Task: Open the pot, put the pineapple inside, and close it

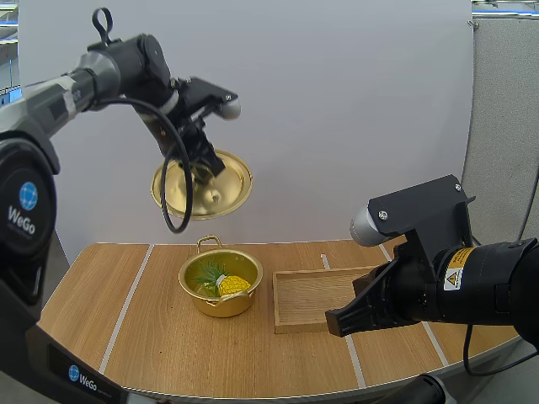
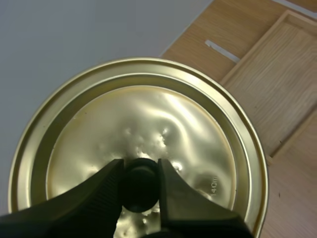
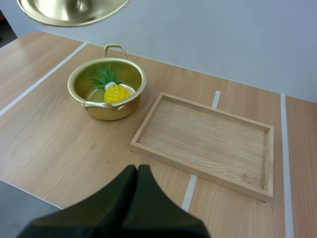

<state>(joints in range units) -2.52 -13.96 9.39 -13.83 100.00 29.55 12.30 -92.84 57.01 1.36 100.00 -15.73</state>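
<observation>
Left end effector [image 2: 140, 167] pinches the lid [image 2: 148, 114] by its half-hidden knob [image 2: 140, 191].

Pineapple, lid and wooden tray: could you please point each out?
pineapple [image 3: 116, 92], right wrist view, yellow body.
lid [image 2: 188, 124], left wrist view, domed centre.
wooden tray [image 3: 208, 139], right wrist view, bare floor.

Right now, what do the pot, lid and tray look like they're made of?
Pot: thin metal with a shiny gold finish, possibly coloured aluminium or brass; its wall catches bright highlights.
Lid: the same glossy gold metal, with small dents and warped reflections. Its black knob is probably plastic.
Tray: pale wood, matte, with clear grain lines.
</observation>
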